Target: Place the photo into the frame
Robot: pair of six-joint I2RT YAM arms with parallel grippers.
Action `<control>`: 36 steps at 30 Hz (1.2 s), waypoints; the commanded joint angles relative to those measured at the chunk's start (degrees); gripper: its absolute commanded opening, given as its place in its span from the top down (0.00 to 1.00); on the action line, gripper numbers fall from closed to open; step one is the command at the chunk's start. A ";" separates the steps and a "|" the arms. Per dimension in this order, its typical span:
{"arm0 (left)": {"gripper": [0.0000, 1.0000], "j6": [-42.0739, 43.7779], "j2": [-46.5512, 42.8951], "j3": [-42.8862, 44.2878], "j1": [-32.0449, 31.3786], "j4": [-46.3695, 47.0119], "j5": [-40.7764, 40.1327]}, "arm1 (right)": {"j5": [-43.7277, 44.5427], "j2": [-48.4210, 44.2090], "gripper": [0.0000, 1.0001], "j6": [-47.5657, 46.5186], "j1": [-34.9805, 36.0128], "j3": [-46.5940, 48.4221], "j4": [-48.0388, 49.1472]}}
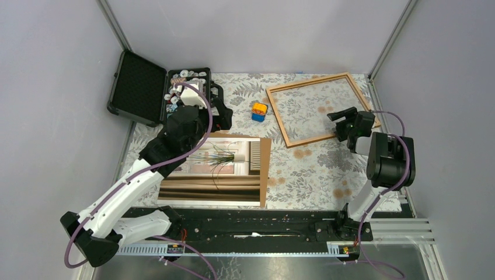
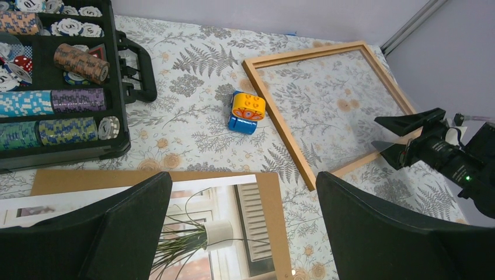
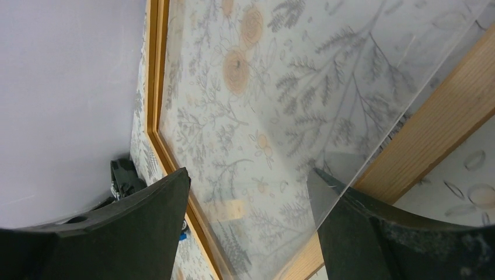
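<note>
The photo (image 1: 222,169) lies face up on a plain brown backing board (image 1: 265,163) at centre-left. It also shows in the left wrist view (image 2: 216,204). My left gripper (image 1: 225,116) is open and empty, above the photo's far edge (image 2: 242,181). The frame (image 1: 277,111) lies flat at the back right, holding a clear pane (image 3: 303,76). My right gripper (image 1: 337,125) is open at the frame's near edge (image 3: 250,175). One fingertip (image 3: 327,186) shows through the pane's edge, beside the wooden moulding (image 3: 432,146).
An open black case (image 1: 137,87) with poker chips (image 2: 35,102) stands at the back left. A small orange and blue toy (image 1: 259,111) sits just left of the frame. A floral cloth (image 1: 309,175) covers the table. Grey walls close in on three sides.
</note>
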 commanded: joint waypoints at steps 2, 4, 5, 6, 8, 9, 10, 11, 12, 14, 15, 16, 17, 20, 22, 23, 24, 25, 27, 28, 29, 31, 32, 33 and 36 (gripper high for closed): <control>0.01 -0.47 -2.19 -0.02 0.30 2.39 0.90 | 2.16 -0.99 0.18 -2.31 -1.04 -7.34 -11.20; 0.01 -0.52 -2.44 -0.04 0.33 2.56 0.98 | 0.43 -2.08 0.18 -2.29 -2.17 -9.40 -10.16; 0.01 -0.56 -2.51 -0.09 0.29 2.52 0.99 | -0.65 -3.13 0.18 -2.29 -3.22 -11.05 -9.29; 0.01 -0.60 -2.57 -0.07 0.31 2.48 1.06 | -1.93 -3.95 0.18 -2.33 -3.99 -12.05 -8.68; 0.01 -0.65 -2.66 -0.14 0.34 2.56 1.17 | -5.13 -5.69 0.18 -2.90 -5.68 -14.15 -7.47; 0.01 -0.64 -2.72 -0.17 0.30 2.52 1.26 | -6.97 -6.55 0.18 -3.10 -6.45 -15.37 -6.08; 0.01 -0.73 -2.79 -0.18 0.33 2.49 1.44 | -8.67 -7.61 0.19 -2.99 -7.30 -16.83 -4.45; 0.01 -0.84 -2.82 -0.15 0.31 2.53 1.63 | -9.91 -8.55 0.21 -2.57 -7.97 -18.18 -2.56; 0.01 -0.99 -2.83 -0.15 0.29 2.50 1.88 | -10.91 -9.38 0.22 -1.84 -8.56 -19.45 -0.41; 0.01 -1.19 -2.75 -0.11 0.31 2.56 2.54 | -12.55 -10.28 0.26 1.00 -8.90 -21.59 4.46; 0.01 -1.28 -2.61 -0.14 0.33 2.57 2.76 | -13.30 -10.20 0.29 2.66 -8.91 -22.60 7.38; 0.01 -1.34 -2.36 -0.22 0.35 2.57 2.84 | -14.12 -9.73 0.34 5.27 -8.91 -23.56 10.95; 0.01 -1.46 -2.22 -0.22 0.29 2.59 2.93 | -14.65 -9.01 0.40 8.17 -8.91 -24.92 15.25; 0.01 -1.48 -1.65 -0.26 0.31 2.49 2.79 | -15.41 -5.48 0.57 15.65 -8.82 -28.22 29.80; 0.01 -1.48 -1.53 -0.24 0.36 2.50 2.56 | -14.71 -3.41 0.61 18.83 -8.82 -29.27 36.20; 0.01 -1.40 -1.53 -0.32 0.30 2.50 2.40 | -14.01 -2.78 0.62 19.37 -8.82 -29.63 38.09; 0.01 -1.40 -1.54 -0.27 0.29 2.54 2.29 | -13.82 -2.46 0.62 19.80 -8.82 -29.82 39.62; 0.01 -1.40 -1.55 -0.29 0.29 2.51 2.05 | -13.74 -2.36 0.64 20.26 -8.82 -29.97 40.57; 0.01 -1.31 -1.45 -0.30 0.29 2.57 2.01 | -13.40 -3.03 0.69 20.48 -8.82 -30.37 41.14; 0.01 -1.31 -1.34 -0.31 0.33 2.53 2.05 | -13.18 -3.94 0.69 20.30 -8.82 -30.39 39.80; 0.01 -1.30 -1.35 -0.28 0.31 2.54 2.09 | -12.90 -4.88 0.70 19.97 -8.82 -30.39 37.88; 0.01 -1.31 -1.27 -0.30 0.29 2.51 2.18 | -12.41 -7.23 0.72 19.51 -8.86 -30.40 34.75; 0.01 -1.31 -1.24 -0.35 0.29 2.51 2.26 | -12.11 -8.37 0.74 19.60 -8.90 -30.39 33.20; 0.01 -1.31 -1.32 -0.30 0.29 2.56 2.23 | -11.89 -9.62 0.76 19.86 -8.91 -30.37 31.93; 0.01 -1.31 -1.26 -0.29 0.30 2.57 2.36 | -11.71 -12.66 0.84 22.64 -8.86 -29.92 29.52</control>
